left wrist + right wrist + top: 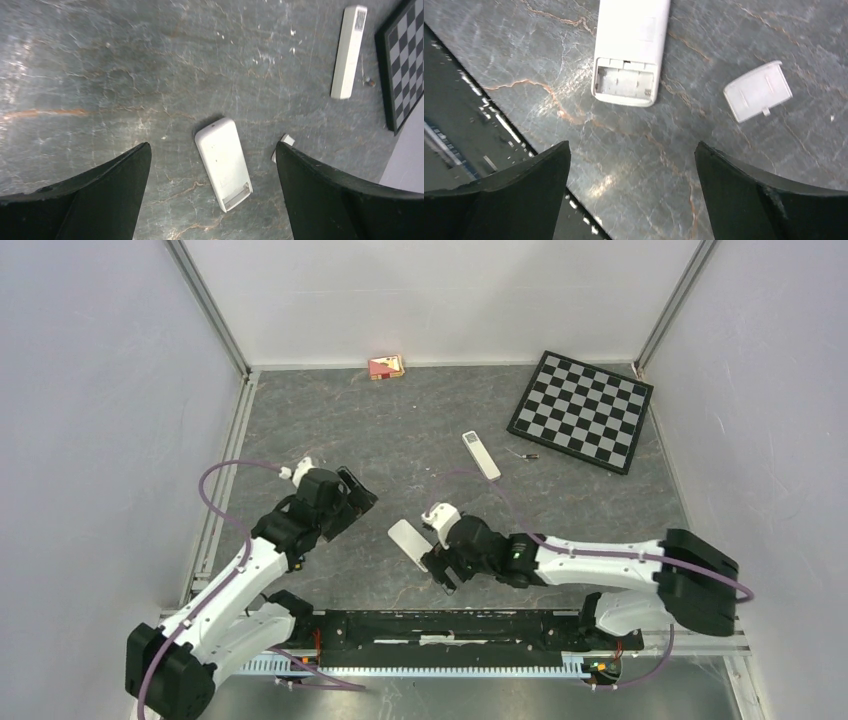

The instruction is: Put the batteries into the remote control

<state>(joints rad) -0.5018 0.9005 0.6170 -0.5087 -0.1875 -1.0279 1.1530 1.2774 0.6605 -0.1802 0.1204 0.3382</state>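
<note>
White slim remote [348, 50] by battery [527, 455], label [361, 19] seemingly illegible.

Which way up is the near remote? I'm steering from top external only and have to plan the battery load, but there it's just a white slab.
Observer: The right wrist view shows the remote lying back up, with its battery bay open and empty.
Operator: Where's the cover, then?
Observer: The cover lies loose on the table, beside the remote and not touching it.
Operator: Is either gripper carrying anything?
Observer: No. In their wrist views, the right gripper and the left gripper have their fingers spread wide and grip nothing.
</note>
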